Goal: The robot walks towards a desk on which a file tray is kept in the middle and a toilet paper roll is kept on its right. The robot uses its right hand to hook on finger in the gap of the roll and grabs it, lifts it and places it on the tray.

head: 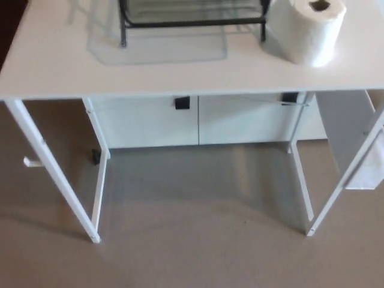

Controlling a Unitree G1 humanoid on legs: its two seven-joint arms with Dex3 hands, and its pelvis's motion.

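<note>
White laminate fills the upper part of the head view, and no black hand is seen anywhere in it: neither the left nor the right arm enters the picture, so whether the fingers are released, clenched or grasping cannot be told. The approach is judged to be under way, with the reach not yet begun.

The toilet paper roll (pixel 307 30) is stood on end at about one o'clock on the desk (pixel 54 72), its dark core hole facing up, just beside the file tray (pixel 192 18), which is seen at twelve o'clock and is cut off by the top edge. The roll is soft, white and cylindrical, with a slightly loose, quilted wrap; the tray is made of thin black wire bars and dark mesh, with its pale shadow on the desk top. The desk is carried on slim white metal legs (pixel 54 180), and pale cabinets (pixel 198 123) are seen behind them above a matt beige floor (pixel 192 252).

Several risks are judged from here. The roll is light and could be tipped or pushed off the near edge if the finger is brought in off-centre. The core could be missed, the soft paper being crushed instead. The desk edge could be bumped if the walk is carried too far.
</note>
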